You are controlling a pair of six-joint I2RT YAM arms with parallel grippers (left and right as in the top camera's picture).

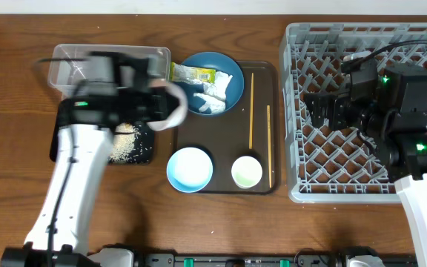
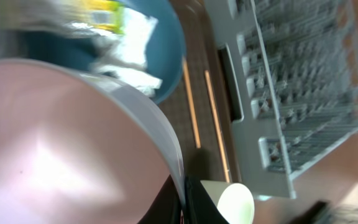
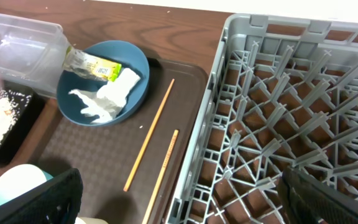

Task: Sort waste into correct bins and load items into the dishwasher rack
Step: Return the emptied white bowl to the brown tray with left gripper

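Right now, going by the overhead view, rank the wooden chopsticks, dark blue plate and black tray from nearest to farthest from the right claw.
1. Wooden chopsticks, just left of the right claw.
2. Dark blue plate, farther left.
3. Black tray, far left.

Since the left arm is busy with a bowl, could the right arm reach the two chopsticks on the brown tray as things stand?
Probably yes. The chopsticks lie bare at the right of the brown tray, beside the rack, nothing over them; the right gripper hangs open above the rack.
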